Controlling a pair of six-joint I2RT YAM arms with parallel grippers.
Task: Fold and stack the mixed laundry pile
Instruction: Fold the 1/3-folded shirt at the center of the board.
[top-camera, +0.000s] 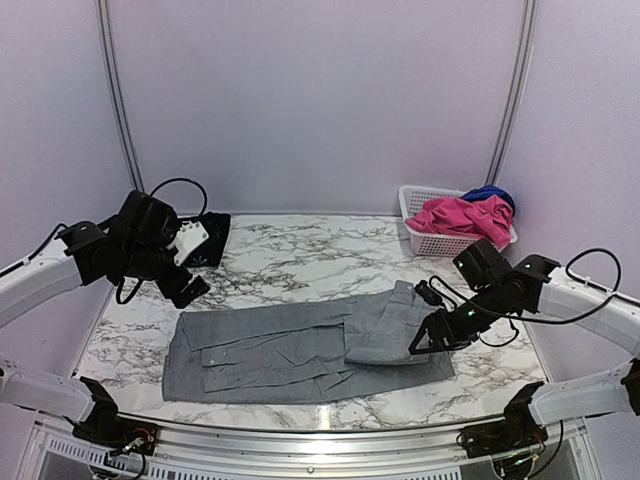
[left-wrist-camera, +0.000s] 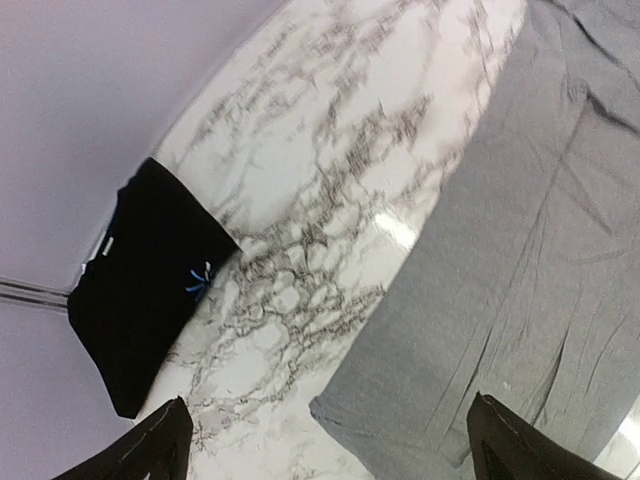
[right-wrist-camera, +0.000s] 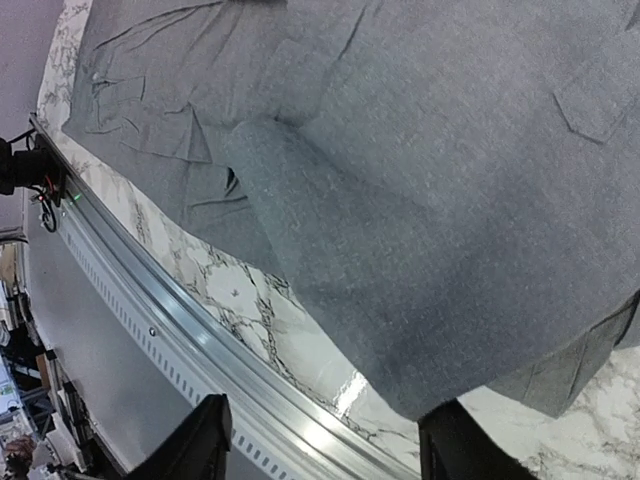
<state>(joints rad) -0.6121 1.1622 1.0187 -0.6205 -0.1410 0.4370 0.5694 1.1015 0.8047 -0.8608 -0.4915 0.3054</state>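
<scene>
Appearing only from above, a pink piece (top-camera: 462, 215) fills the basket (top-camera: 445, 245).

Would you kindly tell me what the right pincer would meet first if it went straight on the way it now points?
Most likely the grey trousers: the right pincer, open and empty, points down at their folded-over part, though the gap is hard to judge.

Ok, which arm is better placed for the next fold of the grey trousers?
Probably right. The right gripper hangs open just over the folded right end of the trousers. The left gripper, also open, is raised near the black cloth, beyond the trousers' far left corner.
</scene>
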